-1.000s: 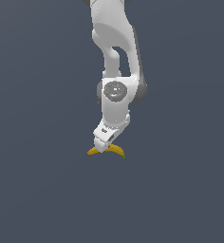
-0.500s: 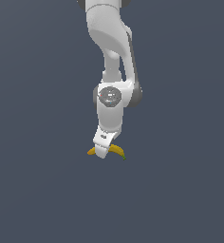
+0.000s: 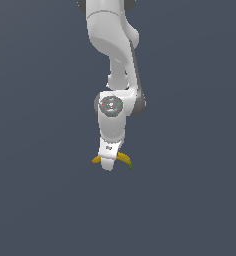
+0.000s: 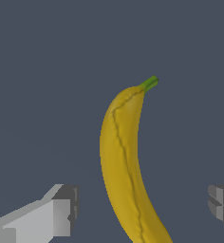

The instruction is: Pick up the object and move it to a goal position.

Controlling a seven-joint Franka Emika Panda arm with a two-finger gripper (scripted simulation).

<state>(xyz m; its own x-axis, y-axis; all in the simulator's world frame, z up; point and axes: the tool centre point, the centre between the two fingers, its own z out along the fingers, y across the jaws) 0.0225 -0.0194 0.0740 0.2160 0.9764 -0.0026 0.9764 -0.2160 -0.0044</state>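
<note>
1. Progress looks early: the small curved yellow banana [image 4: 123, 166] is not gripped yet, judging by the wrist view, so the grasp, the lift and the carry to the goal are all left to do.
2. No goal marker shows in either view, so where the goal lies cannot be told.
3. Approach seems still under way: the white two-finger gripper [image 3: 108, 165] of the white arm sits low over the banana [image 3: 123, 158], whose two ends stick out on either side of it in the exterior view.
4. Gripper state: jaws are wide apart and hold nothing. The pale grey fingers [image 4: 52, 213] stand clear on both sides of the fruit, with visible gaps to each one.
5. Banana position: it lies between the open fingers, closer to neither by much, running lengthwise away from the gripper and crossing the gap between the jaws.
6. Whether the fingertips touch the dark grey floor [image 3: 40, 200] cannot be told.
7. Banana look: smooth yellow skin, gentle curve, a thin dark seam line along its length, a short green stem tip [image 4: 149, 83] at the far end. The near end is cut off by the wrist view's edge.
</note>
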